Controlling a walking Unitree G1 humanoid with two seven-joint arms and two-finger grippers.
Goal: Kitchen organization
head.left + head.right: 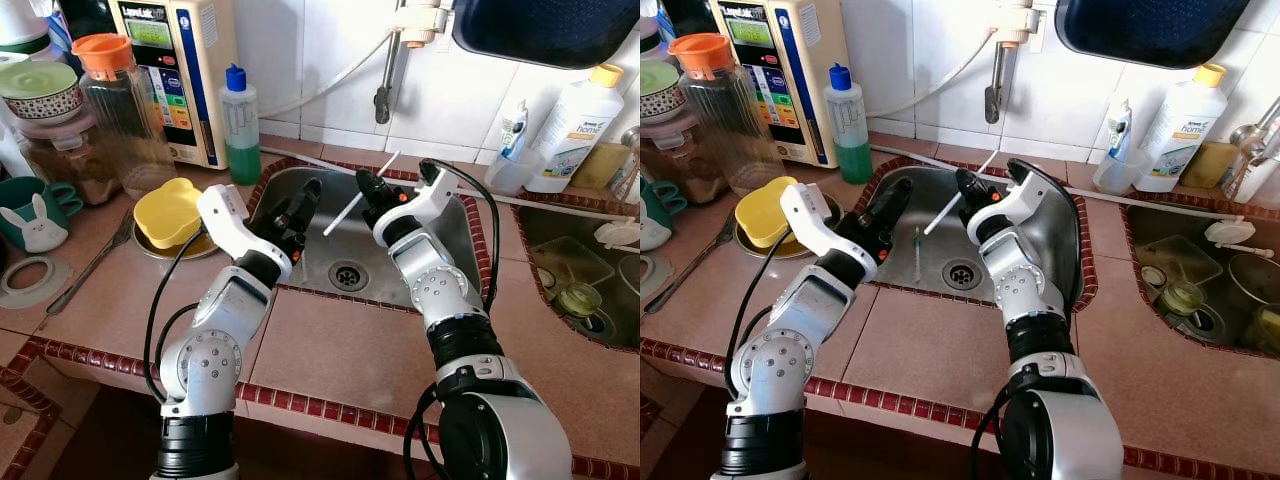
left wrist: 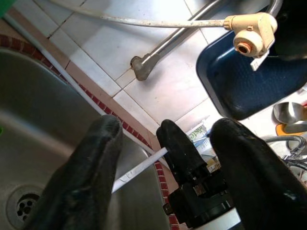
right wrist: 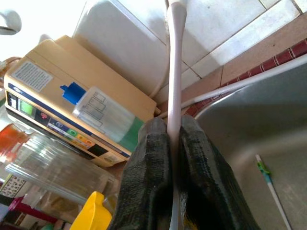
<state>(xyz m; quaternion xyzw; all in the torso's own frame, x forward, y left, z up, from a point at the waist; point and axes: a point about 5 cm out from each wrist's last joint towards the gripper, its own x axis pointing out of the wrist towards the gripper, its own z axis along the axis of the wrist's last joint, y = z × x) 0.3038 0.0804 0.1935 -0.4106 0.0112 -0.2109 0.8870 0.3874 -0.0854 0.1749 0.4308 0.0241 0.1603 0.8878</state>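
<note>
My right gripper (image 1: 368,190) is shut on a thin white stick (image 1: 345,212) and holds it slanted above the steel sink (image 1: 270,182). In the right wrist view the stick (image 3: 175,72) runs up between the closed fingers (image 3: 153,163). My left gripper (image 1: 300,205) hangs open over the sink's left side, just left of the stick, with nothing between its fingers (image 2: 91,163). The stick (image 2: 139,168) passes behind them. A second thin stick with a green tip (image 1: 917,250) lies on the sink floor near the drain (image 1: 347,275).
On the left counter stand a yellow lid on a metal dish (image 1: 168,212), a green soap bottle (image 1: 241,125), a water purifier (image 1: 175,70), a jar (image 1: 120,110) and a spoon (image 1: 90,265). A faucet (image 1: 385,70) hangs above. A second basin with dishes (image 1: 580,280) lies right.
</note>
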